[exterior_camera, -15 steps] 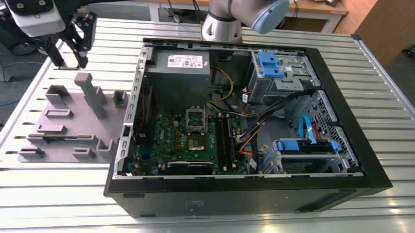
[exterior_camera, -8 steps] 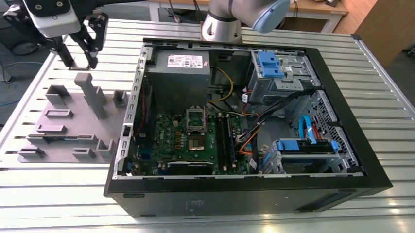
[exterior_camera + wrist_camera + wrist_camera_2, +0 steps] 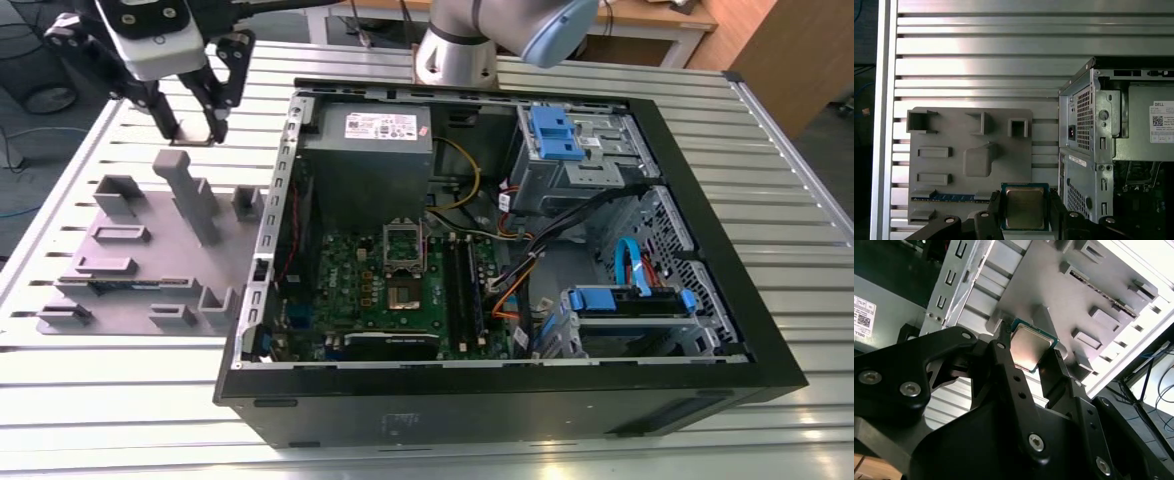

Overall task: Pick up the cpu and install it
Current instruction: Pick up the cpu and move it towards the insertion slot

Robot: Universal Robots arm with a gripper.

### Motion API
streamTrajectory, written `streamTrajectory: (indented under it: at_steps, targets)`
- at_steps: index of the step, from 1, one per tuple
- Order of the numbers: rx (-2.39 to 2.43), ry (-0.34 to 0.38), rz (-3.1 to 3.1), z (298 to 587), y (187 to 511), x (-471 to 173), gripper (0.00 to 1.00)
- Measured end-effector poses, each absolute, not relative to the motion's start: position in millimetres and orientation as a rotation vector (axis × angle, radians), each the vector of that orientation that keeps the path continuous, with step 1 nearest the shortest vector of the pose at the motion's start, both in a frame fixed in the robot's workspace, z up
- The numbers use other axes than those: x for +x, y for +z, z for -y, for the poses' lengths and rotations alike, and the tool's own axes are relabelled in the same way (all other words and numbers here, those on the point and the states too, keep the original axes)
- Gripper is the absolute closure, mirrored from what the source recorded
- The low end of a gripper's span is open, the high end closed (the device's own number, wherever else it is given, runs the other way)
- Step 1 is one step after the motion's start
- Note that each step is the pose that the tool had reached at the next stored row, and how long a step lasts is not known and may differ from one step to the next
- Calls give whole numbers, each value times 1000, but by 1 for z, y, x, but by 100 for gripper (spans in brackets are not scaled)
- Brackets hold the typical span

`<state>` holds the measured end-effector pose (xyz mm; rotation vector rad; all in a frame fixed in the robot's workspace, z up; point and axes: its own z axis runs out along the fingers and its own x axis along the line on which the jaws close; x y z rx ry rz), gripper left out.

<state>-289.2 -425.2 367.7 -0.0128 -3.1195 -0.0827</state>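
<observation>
The cpu point(image 3: 1025, 209), a small square chip with a pale metal top and a green rim, sits between my two black fingers in both wrist views; in the second wrist view the cpu point(image 3: 1030, 344) is tilted. My gripper point(image 3: 194, 128) is shut on it and hangs over the far end of the grey fixture plate point(image 3: 134, 250), on the exterior view's left and outside the case. The green board point(image 3: 360, 290) lies inside the open computer case. Its socket point(image 3: 406, 292) lies uncovered, with the dark metal frame point(image 3: 404, 240) swung up behind it.
The black computer case point(image 3: 721, 300) fills the exterior view's middle and right, holding a grey power supply point(image 3: 367, 140), blue drive brackets point(image 3: 554, 135) and cables. Upright grey blocks point(image 3: 187, 195) stand on the fixture plate, where a memory stick point(image 3: 944, 197) lies. All rests on a slatted metal table point(image 3: 134, 400).
</observation>
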Motion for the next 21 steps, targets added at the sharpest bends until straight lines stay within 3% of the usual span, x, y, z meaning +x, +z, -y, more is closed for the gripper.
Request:
streamTrajectory:
  at_steps: [21]
  targets:
    - [-13, -83, 3119, 425, 366, -236, 53]
